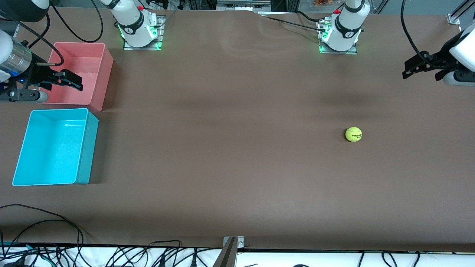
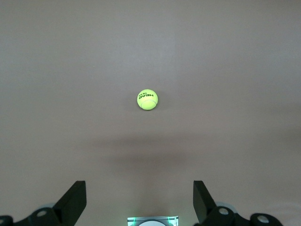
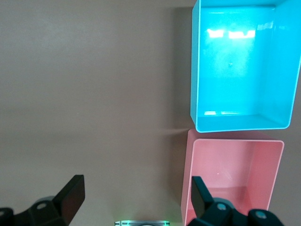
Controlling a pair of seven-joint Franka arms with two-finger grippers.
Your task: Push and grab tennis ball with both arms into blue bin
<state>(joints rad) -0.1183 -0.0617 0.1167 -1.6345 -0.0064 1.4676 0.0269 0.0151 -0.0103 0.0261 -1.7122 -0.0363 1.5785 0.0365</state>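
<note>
Though fuzzy, round tennis ball (image 1: 353,134)

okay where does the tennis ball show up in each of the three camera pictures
Front view: the tennis ball lies alone on the brown table, toward the left arm's end.
Left wrist view: the ball sits near the middle of the picture, on bare table ahead of the open left gripper.
Right wrist view: not in it; only the blue bin and pink bin show.
Shared landmark: the brown tabletop.

Pink bin (image 1: 94,79) partly hidden by right arm; both arms cut off
</note>
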